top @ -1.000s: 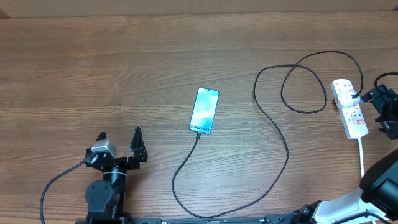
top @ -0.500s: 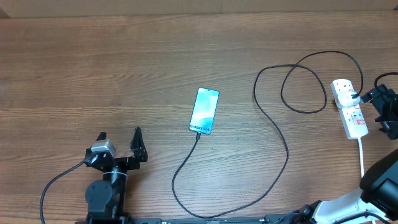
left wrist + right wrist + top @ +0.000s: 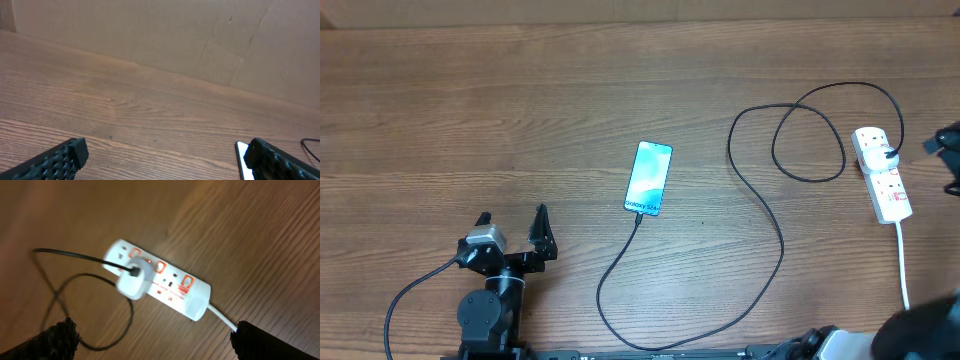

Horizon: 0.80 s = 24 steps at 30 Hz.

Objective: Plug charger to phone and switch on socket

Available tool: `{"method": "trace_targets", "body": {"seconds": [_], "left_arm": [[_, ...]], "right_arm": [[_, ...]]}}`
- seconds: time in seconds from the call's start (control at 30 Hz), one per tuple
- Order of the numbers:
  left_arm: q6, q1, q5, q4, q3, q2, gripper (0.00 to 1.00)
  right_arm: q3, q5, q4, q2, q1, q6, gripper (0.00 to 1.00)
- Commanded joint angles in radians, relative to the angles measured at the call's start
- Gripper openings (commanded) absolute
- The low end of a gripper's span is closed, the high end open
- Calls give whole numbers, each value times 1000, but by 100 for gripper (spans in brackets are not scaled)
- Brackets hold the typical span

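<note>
The phone lies face up mid-table, screen lit, and its edge shows in the left wrist view. The charger, a thin black cable, has its tip at the phone's near end. From there it loops right to a white adapter plugged into the socket, a white power strip with red switches. My right gripper is open and empty above the strip, and only just shows at the overhead view's right edge. My left gripper is open and empty, left of the phone.
The strip's white cord runs toward the table's near edge on the right. A cardboard wall stands along the far side of the wooden table.
My right arm has pulled away from the power strip toward the right edge of the overhead view. The phone, cable and left arm have not moved.
</note>
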Motion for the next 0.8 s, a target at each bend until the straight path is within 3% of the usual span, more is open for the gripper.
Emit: {"method": "trace_targets", "body": {"seconds": [0.0,0.17,0.5,0.6,0.77], "left_arm": [[19,10,-9,3,-7,-11,99],[19,10,-9,3,-7,-11,100],[19,10,-9,4,-7,-11,100],[19,10,-9,3,-7,-11,99],[19,10,-9,4,-7,-11,100]], "right_arm": [[15,2,3,-98,33,3,100],[15,1,3,-192,177,3,100],[15,1,3,-243,626,2,100],[15,85,-16,-248,746,-28,100],[-23,132,-7,-248,813,-45,100]]}}
